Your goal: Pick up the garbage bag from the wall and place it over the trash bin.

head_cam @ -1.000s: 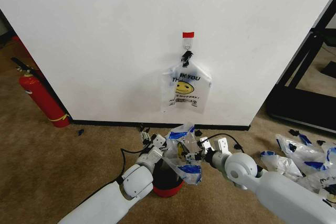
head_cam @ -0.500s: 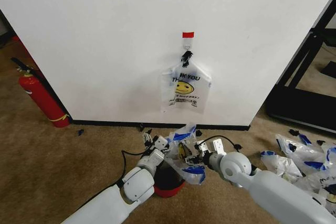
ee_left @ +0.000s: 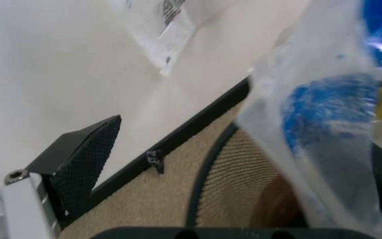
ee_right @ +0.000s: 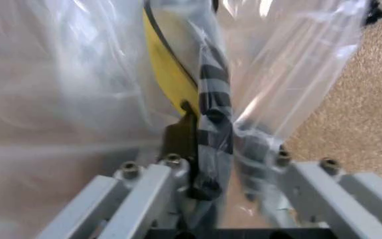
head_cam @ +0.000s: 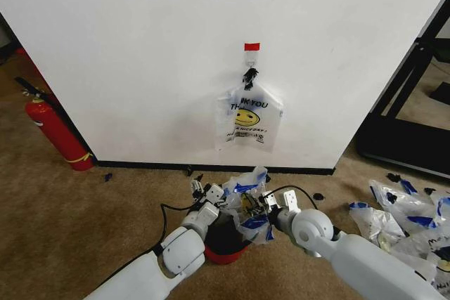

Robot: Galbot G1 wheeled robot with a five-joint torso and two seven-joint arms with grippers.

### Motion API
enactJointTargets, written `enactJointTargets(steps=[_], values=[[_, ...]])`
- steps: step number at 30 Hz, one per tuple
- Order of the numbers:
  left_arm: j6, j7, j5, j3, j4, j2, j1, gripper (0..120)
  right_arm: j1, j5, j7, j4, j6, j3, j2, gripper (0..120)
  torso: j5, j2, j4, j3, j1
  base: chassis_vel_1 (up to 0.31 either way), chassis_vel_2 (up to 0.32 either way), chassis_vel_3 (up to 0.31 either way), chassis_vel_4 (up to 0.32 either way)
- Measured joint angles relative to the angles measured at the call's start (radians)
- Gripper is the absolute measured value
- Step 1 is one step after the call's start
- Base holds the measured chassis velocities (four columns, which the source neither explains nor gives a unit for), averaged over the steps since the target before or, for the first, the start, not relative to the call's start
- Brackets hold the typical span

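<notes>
Down on the carpet just before the wall, the garbage bag (head_cam: 247, 201) is bunched between my two grippers, draped over the far rim of the trash bin (head_cam: 223, 242). Its plastic is thin, cloudy and crumpled, with blue patches and some yellow print. My right gripper (head_cam: 261, 210) is closing its jaws on a twisted fold of it, which the right wrist view shows between the fingers (ee_right: 198, 164). My left gripper (head_cam: 208, 192) sits at the bag's other side above the bin's rim; its jaws stand open. Another smiley bag (head_cam: 247, 118) hangs on the wall from a hook (head_cam: 251, 53) directly above. More bags (head_cam: 401, 212) litter the floor to my right, and a fire extinguisher (head_cam: 56, 131) stands well off left. Bare carpet surrounds the bin.
</notes>
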Motion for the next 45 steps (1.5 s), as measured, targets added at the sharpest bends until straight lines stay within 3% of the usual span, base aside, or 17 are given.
enactJointTargets(steps=[5, 14, 23, 27, 32, 35, 45], values=[[-0.046, 0.009, 0.044, -0.018, -0.078, 0.019, 0.080, 100, -0.048, 0.002, 0.059, 0.055, 0.144, 0.003, 0.026, 0, -0.0001, 0.000, 0.0002, 0.000, 0.000, 0.000, 0.000, 0.000, 0.000], [-0.106, 0.039, 0.115, -0.113, -0.194, 0.058, 0.215, 100, -0.128, -0.053, 0.056, 0.068, 0.328, 0.028, 0.022, 0, 0.0001, 0.000, 0.0002, 0.000, 0.000, 0.000, 0.000, 0.000, 0.000], [-0.142, 0.086, 0.110, -0.174, -0.317, 0.075, 0.218, 100, -0.243, -0.145, 0.022, 0.113, 0.508, 0.107, 0.005, 0, 0.0000, 0.000, 0.0001, 0.000, 0.000, 0.000, 0.000, 0.000, 0.000], [-0.201, 0.182, 0.111, -0.161, -0.359, 0.077, 0.195, 100, -0.301, -0.173, 0.000, 0.138, 0.580, 0.161, 0.012, 0, 0.0001, 0.000, 0.0002, 0.000, 0.000, 0.000, 0.000, 0.000, 0.000], [-0.277, 0.292, 0.118, -0.140, -0.350, 0.070, 0.159, 100, -0.331, -0.183, -0.012, 0.142, 0.597, 0.193, 0.024, 0, 0.0001, 0.000, 0.0000, 0.000, 0.000, 0.000, 0.000, 0.000, 0.000], [-0.312, 0.362, 0.197, -0.083, -0.276, 0.054, 0.098, 100, -0.358, -0.182, -0.017, 0.148, 0.601, 0.218, 0.039, 0, 0.0001, 0.000, 0.0001, 0.000, 0.000, 0.000, 0.000, 0.000, 0.000], [-0.226, 0.332, 0.300, 0.057, -0.156, 0.027, 0.005, 100, -0.368, -0.177, -0.031, 0.151, 0.611, 0.236, 0.052, 0, 0.0001, 0.000, 0.0001, 0.000, 0.000, 0.000, 0.000, 0.000, 0.000]])
